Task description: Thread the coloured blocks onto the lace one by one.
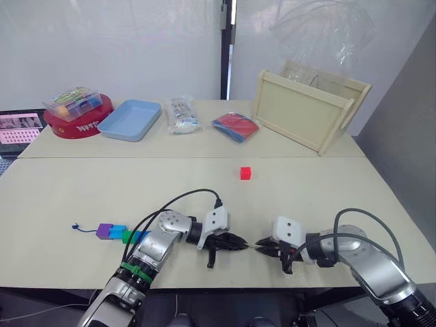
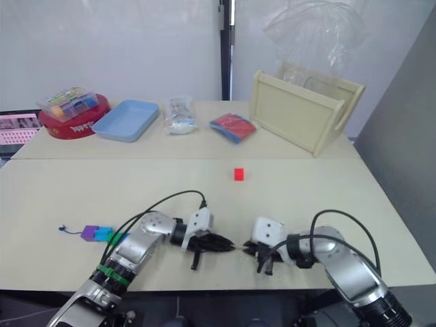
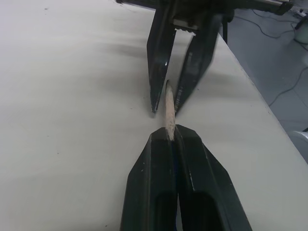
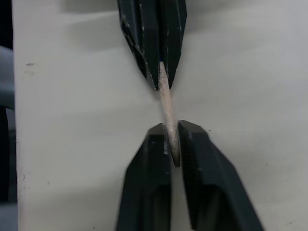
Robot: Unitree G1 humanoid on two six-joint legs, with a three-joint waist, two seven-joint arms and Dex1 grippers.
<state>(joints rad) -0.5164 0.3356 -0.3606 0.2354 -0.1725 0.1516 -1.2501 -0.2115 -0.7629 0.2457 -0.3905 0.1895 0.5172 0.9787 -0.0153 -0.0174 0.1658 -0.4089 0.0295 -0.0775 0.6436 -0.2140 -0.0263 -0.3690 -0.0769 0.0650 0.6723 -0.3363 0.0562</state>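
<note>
Left fingers pinching lace tip (image 4: 168, 115), coloured pieces in clear box (image 1: 72, 103)

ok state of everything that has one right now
left gripper: shut on the lace's pale tip
right gripper: jaws slightly open around the tip's far end
purple, cyan, green and blue blocks: in a row, apparently threaded on the lace
red block: loose on the table
blue tray: empty
</note>
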